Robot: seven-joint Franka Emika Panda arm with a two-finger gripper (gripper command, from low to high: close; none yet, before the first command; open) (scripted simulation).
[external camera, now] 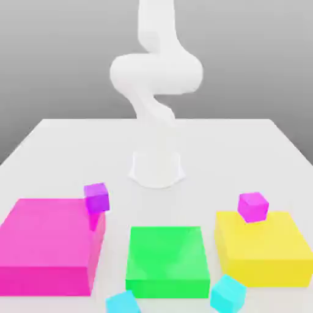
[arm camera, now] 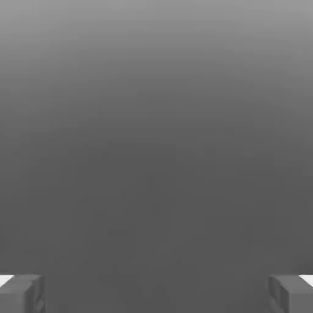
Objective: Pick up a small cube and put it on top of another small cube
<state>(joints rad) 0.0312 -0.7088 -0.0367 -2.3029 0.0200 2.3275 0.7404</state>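
Note:
Two small cyan cubes lie on the white table near its front edge. One small cube [external camera: 228, 293] sits between the green and yellow blocks. The other small cube [external camera: 122, 302] lies off the green block's front corner, toward the exterior view's left, partly cut by the picture's edge. The white arm [external camera: 155, 73] rises from its base at the table's middle and runs out of the picture's top. In the hand view my gripper [arm camera: 156, 294] stands open, its two grey fingertips [arm camera: 22, 293] far apart with only grey background between them.
A flat magenta block [external camera: 49, 244], a flat green block [external camera: 166, 260] and a flat yellow block [external camera: 263, 247] line the table's front. One small purple cube [external camera: 96, 197] sits at the magenta block's back corner, a magenta one on the yellow block.

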